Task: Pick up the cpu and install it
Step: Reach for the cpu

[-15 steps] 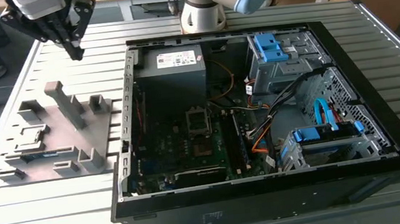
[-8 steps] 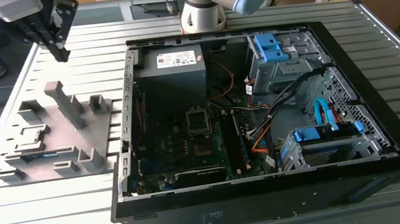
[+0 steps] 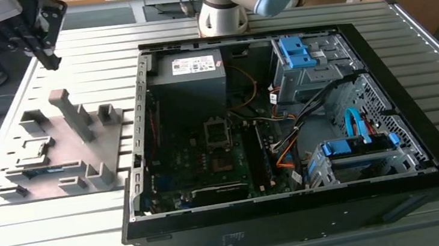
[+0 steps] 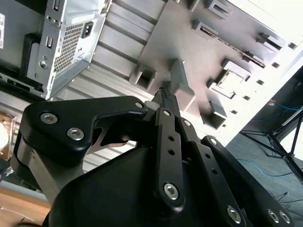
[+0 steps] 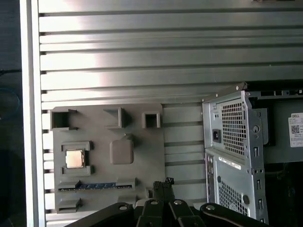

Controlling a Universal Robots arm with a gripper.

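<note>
The cpu (image 5: 75,158), a small silvery square chip, lies in a square holder on the grey fixture plate (image 5: 142,156) in the first wrist view. My gripper (image 3: 51,59) hangs high over the table's far corner at the exterior view's left, above and beyond the fixture plate (image 3: 117,142), apart from it. Its black fingers are shut together with nothing between them, as both wrist views show (image 4: 164,92) (image 5: 164,182). The dark socket recess (image 3: 216,132) with its metal frame sits on the motherboard inside the open computer case (image 3: 293,212).
A tall grey post (image 3: 74,116) and several raised blocks stand on the fixture plate. A long dark-blue strip (image 5: 97,186) lies in a slot near the cpu. The case holds a grey power supply (image 3: 190,71), blue drive brackets (image 3: 297,52) and loose cables. The slatted aluminium table (image 5: 142,61) surrounds both.
</note>
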